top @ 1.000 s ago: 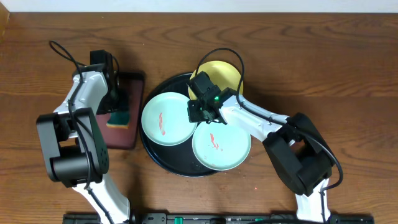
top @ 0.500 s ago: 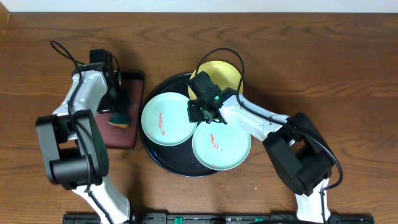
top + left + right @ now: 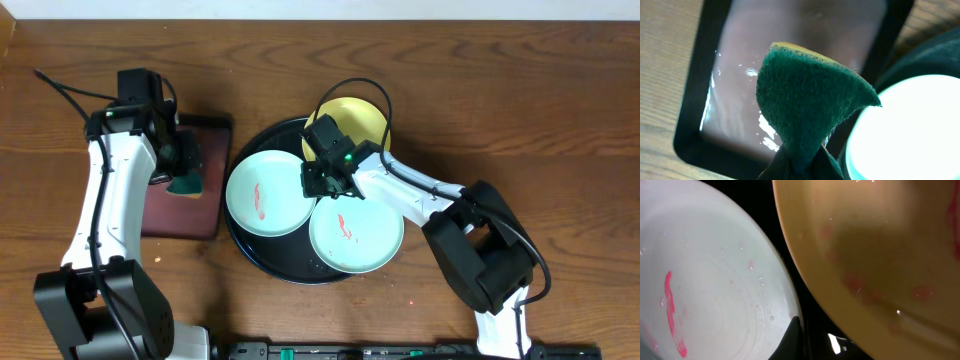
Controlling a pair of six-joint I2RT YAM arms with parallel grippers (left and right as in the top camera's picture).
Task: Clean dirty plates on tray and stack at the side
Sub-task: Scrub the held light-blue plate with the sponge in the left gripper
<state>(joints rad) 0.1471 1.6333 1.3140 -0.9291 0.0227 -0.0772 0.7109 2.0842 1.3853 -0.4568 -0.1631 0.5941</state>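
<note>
Upper left: left gripper (image 3: 183,165), fingers clamped on green sponge (image 3: 805,110), held above maroon tray (image 3: 175,215). Centre: black tray (image 3: 255,250) with three plates, all marked red. These are blue-green plate (image 3: 268,192) at left, second blue-green plate (image 3: 356,236) lower right, yellow plate (image 3: 355,118) at top. Right gripper (image 3: 322,183) low between plates; fingers shut. Likely step: carry sponge to nearest blue-green plate. Best done by landing scrubbing face flat on smear and wiping lightly, so plate does not slide.

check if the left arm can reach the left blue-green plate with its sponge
Probably yes: its jaws hold the green sponge over the maroon tray, right beside that plate, nothing between. The right arm sits at the plate's far rim.
</note>
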